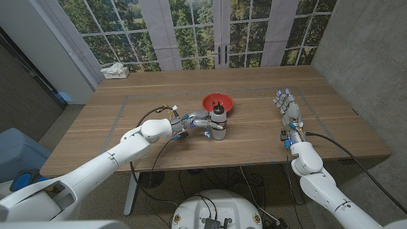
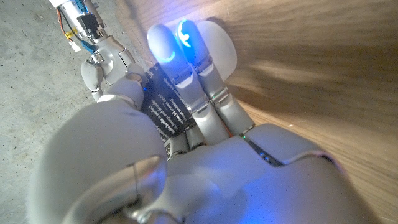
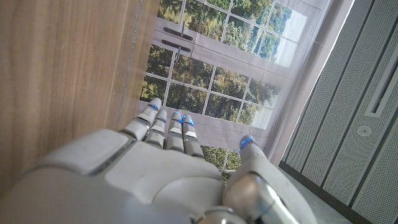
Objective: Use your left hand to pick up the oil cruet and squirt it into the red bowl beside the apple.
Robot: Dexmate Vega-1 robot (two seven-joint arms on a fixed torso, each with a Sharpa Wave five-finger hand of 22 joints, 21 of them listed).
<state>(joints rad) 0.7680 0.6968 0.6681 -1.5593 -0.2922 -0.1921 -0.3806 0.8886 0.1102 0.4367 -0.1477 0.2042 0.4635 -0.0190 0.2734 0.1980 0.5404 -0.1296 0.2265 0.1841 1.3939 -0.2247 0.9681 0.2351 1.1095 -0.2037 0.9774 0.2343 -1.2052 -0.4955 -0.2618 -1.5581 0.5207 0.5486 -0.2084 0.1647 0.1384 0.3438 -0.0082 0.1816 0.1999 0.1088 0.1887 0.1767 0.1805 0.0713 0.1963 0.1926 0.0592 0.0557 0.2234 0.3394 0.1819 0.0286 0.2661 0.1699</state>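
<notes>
The oil cruet [image 1: 219,124], a pale bottle with a black top and a black label, stands upright just in front of the red bowl [image 1: 224,102] near the table's middle. My left hand [image 1: 196,123] reaches it from the left and grips its body. In the left wrist view the fingers [image 2: 186,68] wrap around the cruet [image 2: 221,53], with its black label [image 2: 163,106] showing between them. I cannot tell whether its base touches the table. My right hand [image 1: 289,109] holds nothing at the right side of the table, fingers [image 3: 166,127] stretched out and apart.
A white tissue box [image 1: 115,70] sits at the far left corner of the wooden table [image 1: 318,95]. Large windows stand behind the far edge. A grey wall runs along the right side.
</notes>
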